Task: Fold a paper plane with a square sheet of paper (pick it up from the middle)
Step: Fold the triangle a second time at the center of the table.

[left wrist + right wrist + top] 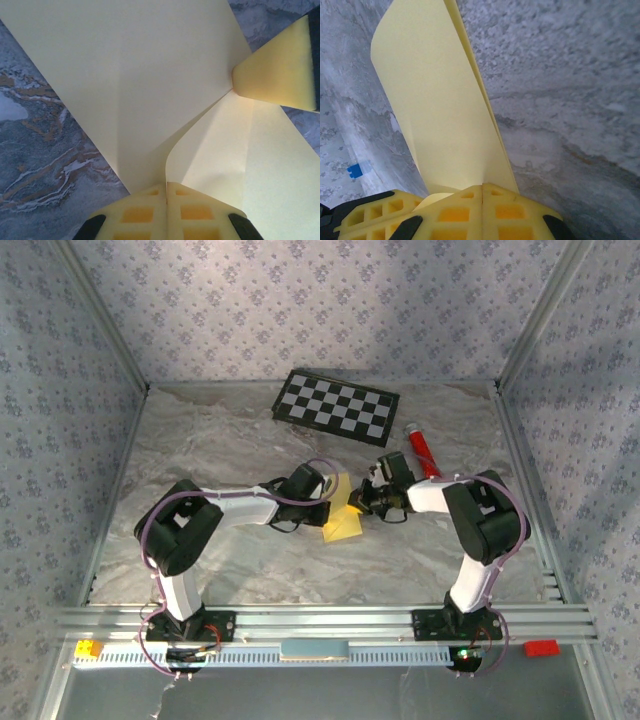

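The pale-yellow sheet of paper (342, 512) lies between both arms in the middle of the table, partly folded with lengthwise creases. My left gripper (166, 186) is shut on one edge of the paper (140, 90). My right gripper (482, 187) is shut on the paper (445, 110) from the other side, and its yellow fingertip (280, 70) shows at the right of the left wrist view. In the top view the left gripper (325, 502) and right gripper (360, 502) meet at the sheet.
A black-and-white checkerboard panel (336, 405) lies at the back. A red tube (421, 450) lies right of it, behind the right arm. A marbled grey cloth (200, 440) covers the table, with patterned walls round it. A small blue block (355, 170) is far off.
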You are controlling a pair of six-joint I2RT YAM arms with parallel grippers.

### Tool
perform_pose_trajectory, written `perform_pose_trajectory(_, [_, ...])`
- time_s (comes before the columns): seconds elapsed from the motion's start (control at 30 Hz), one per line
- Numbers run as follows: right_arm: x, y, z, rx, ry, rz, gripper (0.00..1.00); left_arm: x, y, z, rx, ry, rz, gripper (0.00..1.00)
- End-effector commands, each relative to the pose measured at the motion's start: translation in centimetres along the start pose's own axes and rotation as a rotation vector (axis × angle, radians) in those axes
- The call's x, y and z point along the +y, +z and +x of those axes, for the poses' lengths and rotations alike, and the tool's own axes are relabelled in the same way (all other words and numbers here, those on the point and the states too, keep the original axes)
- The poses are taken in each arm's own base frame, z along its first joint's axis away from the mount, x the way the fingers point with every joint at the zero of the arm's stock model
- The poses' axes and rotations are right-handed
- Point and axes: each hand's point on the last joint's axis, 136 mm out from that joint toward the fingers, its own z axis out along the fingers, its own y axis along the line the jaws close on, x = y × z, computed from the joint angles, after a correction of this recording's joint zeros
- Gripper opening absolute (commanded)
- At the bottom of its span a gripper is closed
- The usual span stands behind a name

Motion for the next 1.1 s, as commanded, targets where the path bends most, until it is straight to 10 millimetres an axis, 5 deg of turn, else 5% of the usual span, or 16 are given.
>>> perform_pose_trajectory(0.0, [-0.8,-0.9,-1.3,-0.036,0.061,-0.001,0.01,2.2,1.0,3.6,0.129,-0.016,-0.067,0.0])
perform_pose_trajectory(0.17, [2.9,-2.9,-2.4,-0.071,-0.029,-0.078,0.03,2.1,0.9,3.5,0.128,-0.016,-0.067,0.0])
perform_pose_trajectory(0.37, [4.0,-1.7,0.5,0.004,-0.088,-0.063,0.03,2.1,0.8,3.5,0.124,-0.016,-0.066,0.0])
perform_pose_trajectory(0.63, [2.3,0.5,3.5,0.067,-0.071,-0.024,0.02,2.1,0.9,3.5,0.124,-0.015,-0.066,0.0])
perform_pose_trajectory(0.93, [-2.7,1.1,4.2,0.087,-0.034,0.113,0.01,1.8,0.6,3.1,0.117,-0.018,-0.057,0.0])
perform_pose_trajectory(1.07, [-3.5,1.0,4.4,0.096,-0.044,0.143,0.0,1.5,-0.4,2.0,0.086,-0.063,-0.072,0.09])
